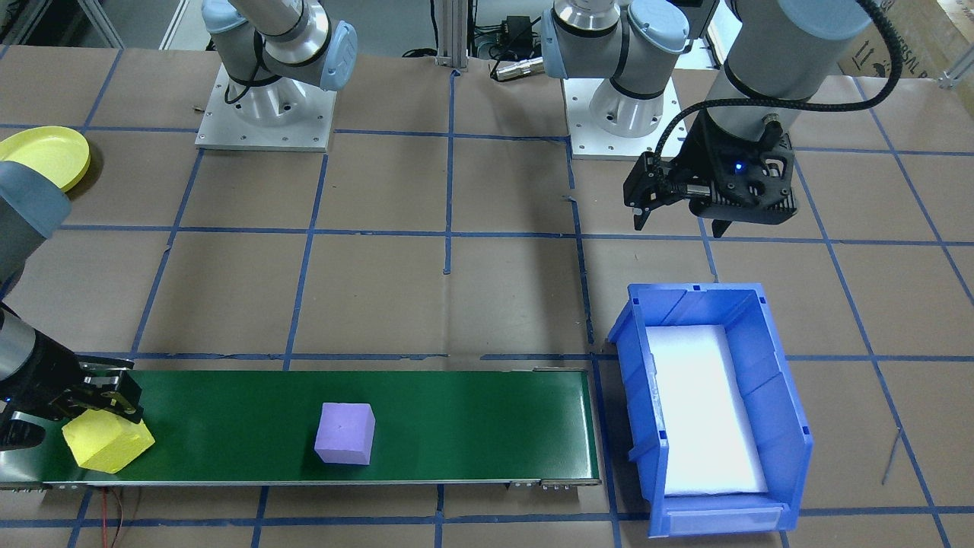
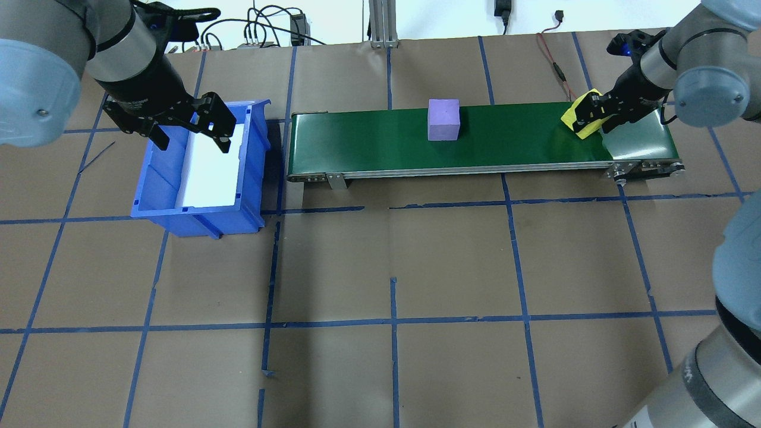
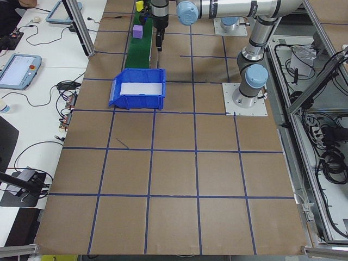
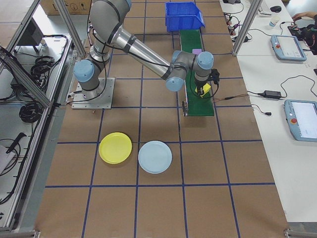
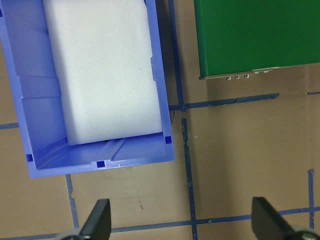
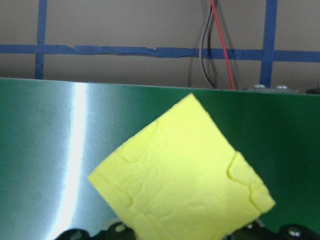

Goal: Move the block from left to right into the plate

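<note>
Brown paper table with blue tape grid, green conveyor belt along the far side. Right gripper clenched on yellow block, block tilted corner-down over the belt's right end; touching the belt or just above it, can't tell. Purple block sits flat mid-belt, well apart. Left gripper hangs over the blue bin off the belt's left end, fingers spread wide, nothing between them; white foam pad inside bin. Yellow plate and light blue plate lie side by side on the table, well apart from the belt
</note>
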`<act>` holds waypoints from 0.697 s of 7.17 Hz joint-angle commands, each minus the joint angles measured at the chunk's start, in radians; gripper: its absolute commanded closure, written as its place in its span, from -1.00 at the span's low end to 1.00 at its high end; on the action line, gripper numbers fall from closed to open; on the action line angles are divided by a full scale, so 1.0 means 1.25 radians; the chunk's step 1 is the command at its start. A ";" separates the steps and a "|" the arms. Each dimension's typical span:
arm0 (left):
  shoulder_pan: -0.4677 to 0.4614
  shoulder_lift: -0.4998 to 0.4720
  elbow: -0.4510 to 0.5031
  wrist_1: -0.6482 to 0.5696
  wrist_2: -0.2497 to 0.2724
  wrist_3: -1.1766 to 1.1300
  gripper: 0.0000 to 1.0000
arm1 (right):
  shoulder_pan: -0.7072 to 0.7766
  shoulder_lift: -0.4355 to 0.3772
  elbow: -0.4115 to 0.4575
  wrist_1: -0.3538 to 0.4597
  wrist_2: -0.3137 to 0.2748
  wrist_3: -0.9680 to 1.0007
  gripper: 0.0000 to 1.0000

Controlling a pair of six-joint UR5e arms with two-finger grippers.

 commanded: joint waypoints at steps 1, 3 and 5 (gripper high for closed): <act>0.000 0.001 -0.004 0.000 0.000 0.000 -1.00 | 0.000 -0.011 0.008 -0.006 -0.024 0.000 0.84; 0.000 0.001 -0.004 0.001 0.000 0.000 -1.00 | -0.001 -0.019 0.011 0.003 -0.024 0.007 0.90; 0.000 0.001 -0.004 0.001 0.000 0.000 -1.00 | -0.004 -0.060 0.024 0.041 -0.046 0.007 0.94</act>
